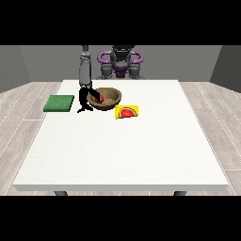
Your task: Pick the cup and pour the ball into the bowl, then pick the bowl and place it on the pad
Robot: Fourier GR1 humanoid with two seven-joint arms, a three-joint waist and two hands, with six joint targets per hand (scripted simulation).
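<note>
1. Nearest on the white desk: one yellow card w/ watermelon slice, just at 4 o'clock of the bowl.
2. One brown bowl, mid-desk toward the robot.
3. One hand in view, at view's left, on the bowl's 9 o'clock rim, closed round one red cup tipped over the bowl. Ball not visible.
4. One green pad lies at 9 o'clock of hand and bowl, so this arm's nearer for the carry.
5. Other hand: not seen.

I log one white table, carrying a green pad at its left edge, a brown bowl and a watermelon card.
</note>
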